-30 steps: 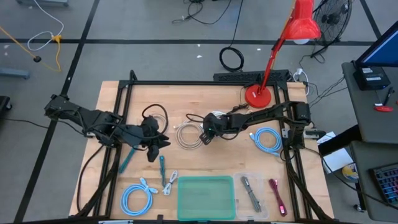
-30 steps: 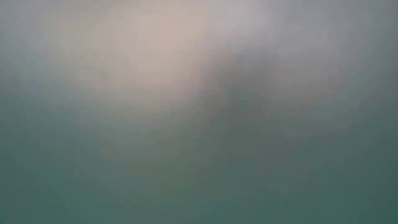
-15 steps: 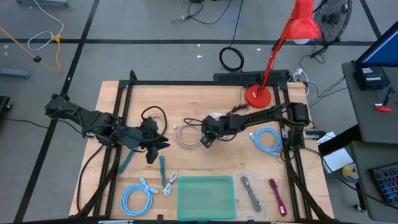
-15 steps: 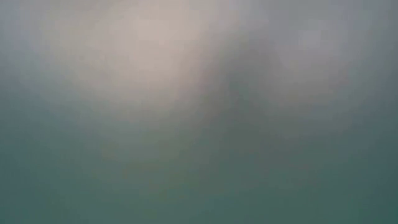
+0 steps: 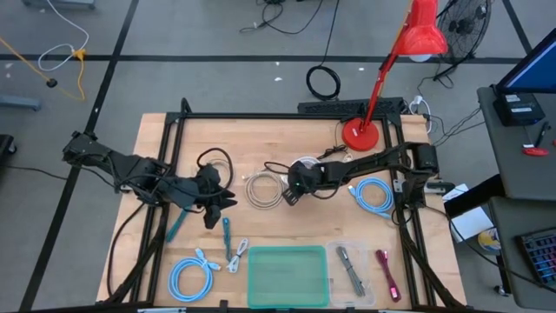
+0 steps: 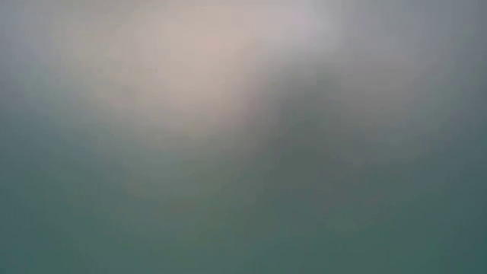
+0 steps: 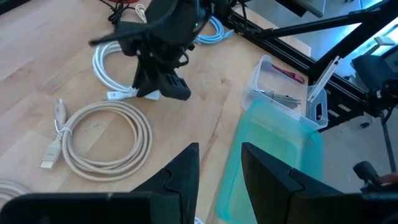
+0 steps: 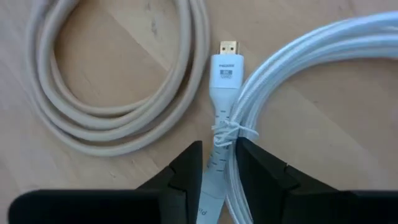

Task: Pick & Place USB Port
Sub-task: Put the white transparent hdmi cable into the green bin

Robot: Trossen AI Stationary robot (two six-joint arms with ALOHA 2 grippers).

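Near the centre of the high view, the white cable [image 5: 301, 167] is lying coiled on the wooden table [image 5: 261, 139], with the right gripper [image 5: 293, 195] sitting low over its lower left edge. Seen from the right wrist, the cable's gold-tipped plug [image 8: 226, 67] is pointing toward the upper centre of the frame, and a thin tie [image 8: 233, 129] is binding its lead to the coil. That gripper's fingers [image 8: 191, 168] are standing slightly apart, straddling the lead just below the tie; whether they are pressing on it cannot be determined. Immediately left of the plug, the beige cable [image 8: 112, 93] is resting in loose loops.

Further left in the high view, the left gripper [image 5: 219, 202] is hovering over the table with fingers [image 7: 180, 174] parted and nothing between them. Along the bottom edge, the green tray [image 5: 287, 276] is sitting beside a clear container [image 5: 350, 265], with blue cable coils at lower left [image 5: 191, 276] and right of centre [image 5: 373, 195]. At upper right, a red lamp [image 5: 408, 52] is standing.
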